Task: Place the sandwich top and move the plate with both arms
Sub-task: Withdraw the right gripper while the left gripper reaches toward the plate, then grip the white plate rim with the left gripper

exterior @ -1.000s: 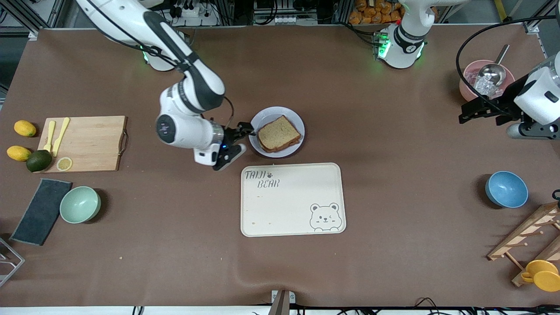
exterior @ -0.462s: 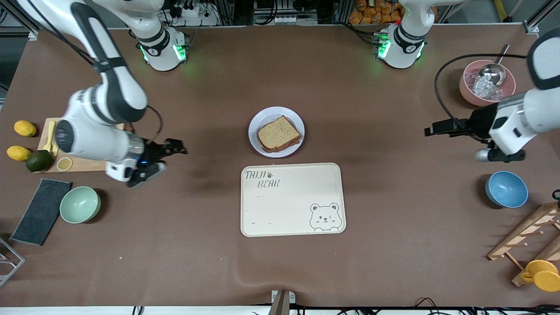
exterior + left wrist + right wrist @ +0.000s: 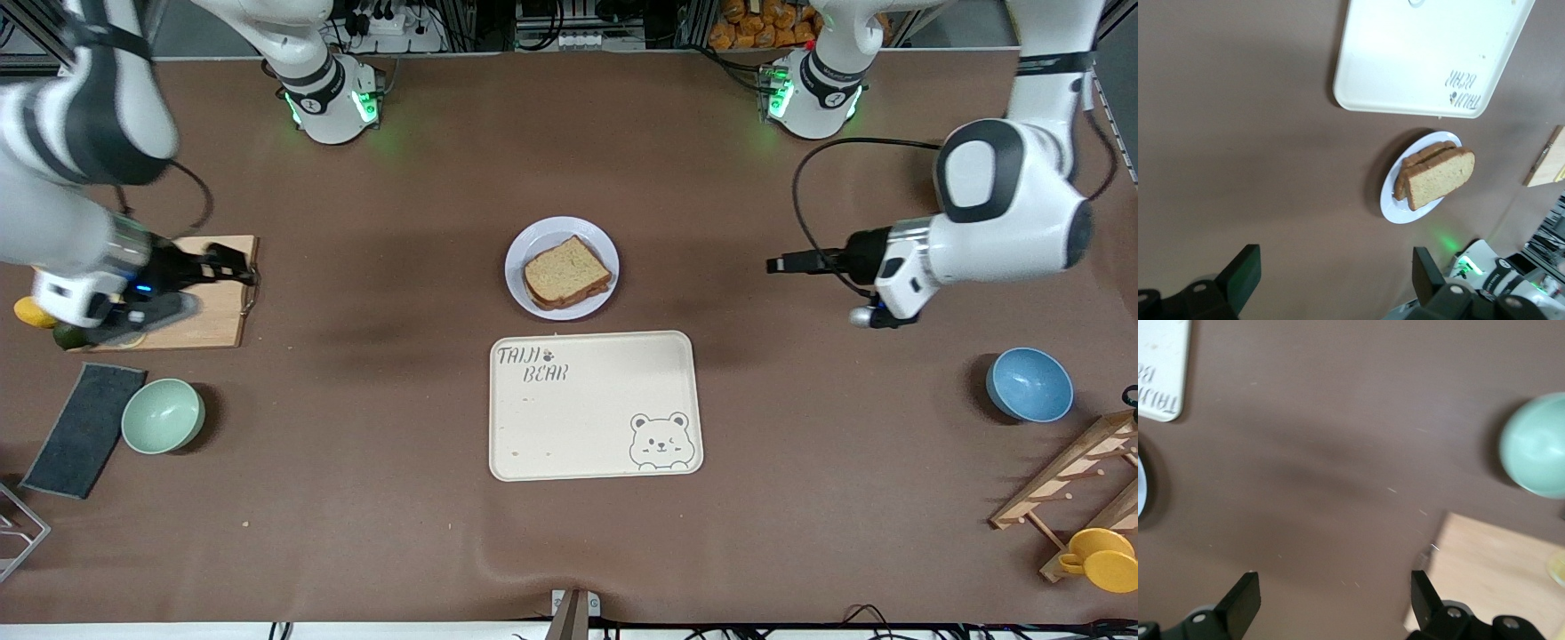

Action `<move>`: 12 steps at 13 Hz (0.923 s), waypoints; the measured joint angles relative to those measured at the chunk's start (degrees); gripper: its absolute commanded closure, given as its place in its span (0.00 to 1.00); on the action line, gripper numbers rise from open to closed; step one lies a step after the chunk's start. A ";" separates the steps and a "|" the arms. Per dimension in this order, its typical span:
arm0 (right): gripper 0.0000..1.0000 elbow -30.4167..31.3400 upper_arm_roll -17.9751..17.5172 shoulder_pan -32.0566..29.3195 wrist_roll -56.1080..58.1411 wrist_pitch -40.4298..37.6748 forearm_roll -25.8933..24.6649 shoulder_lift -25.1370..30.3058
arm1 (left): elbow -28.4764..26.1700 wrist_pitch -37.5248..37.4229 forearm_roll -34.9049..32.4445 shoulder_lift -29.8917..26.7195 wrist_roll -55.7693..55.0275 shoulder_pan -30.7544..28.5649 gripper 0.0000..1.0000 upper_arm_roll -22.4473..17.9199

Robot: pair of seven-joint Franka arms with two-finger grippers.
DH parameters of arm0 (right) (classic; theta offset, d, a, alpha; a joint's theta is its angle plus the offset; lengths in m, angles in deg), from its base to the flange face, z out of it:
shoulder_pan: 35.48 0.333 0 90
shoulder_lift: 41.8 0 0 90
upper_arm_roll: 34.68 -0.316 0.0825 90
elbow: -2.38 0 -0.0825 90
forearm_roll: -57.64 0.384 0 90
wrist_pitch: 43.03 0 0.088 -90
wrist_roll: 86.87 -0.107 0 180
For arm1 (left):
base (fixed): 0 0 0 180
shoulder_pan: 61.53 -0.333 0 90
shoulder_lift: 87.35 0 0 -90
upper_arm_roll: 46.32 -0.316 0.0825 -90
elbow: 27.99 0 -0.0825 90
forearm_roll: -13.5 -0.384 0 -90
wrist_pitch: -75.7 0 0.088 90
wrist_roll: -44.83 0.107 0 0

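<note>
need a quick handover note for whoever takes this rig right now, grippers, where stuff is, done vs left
Left gripper: open, empty, over bare table toward the left arm's end, pointing at the plate.
Right gripper: open, empty, over the cutting board.
Sandwich top: already lying on the stack on the plate. Plate sits just farther from the front camera than the bear tray, not on it.
Done: top slice placed.
Left: both arms take the plate and move it; neither touches it yet.

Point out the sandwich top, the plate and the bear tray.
sandwich top (image 3: 565, 269), front view, middle of the slice.
plate (image 3: 536, 238), front view, bare rim.
bear tray (image 3: 593, 418), front view, bare middle.
</note>
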 measured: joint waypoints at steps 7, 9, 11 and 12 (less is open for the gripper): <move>0.00 -14.21 12.56 4.68 -2.04 -15.34 -3.06 0.17 | -11.60 11.84 25.21 7.78 26.26 0.29 0.04 5.86; 0.00 -16.86 13.79 7.04 -8.33 -20.00 -3.06 0.14 | -11.60 12.56 31.07 12.57 34.38 0.61 0.12 6.47; 0.00 -19.43 13.80 8.60 -12.97 -23.06 -3.09 0.14 | -11.55 14.24 38.58 16.78 42.31 2.67 0.21 6.93; 0.00 -20.29 13.79 8.98 -13.48 -23.27 -3.13 0.16 | -11.52 14.90 43.06 18.68 46.65 4.21 0.27 7.01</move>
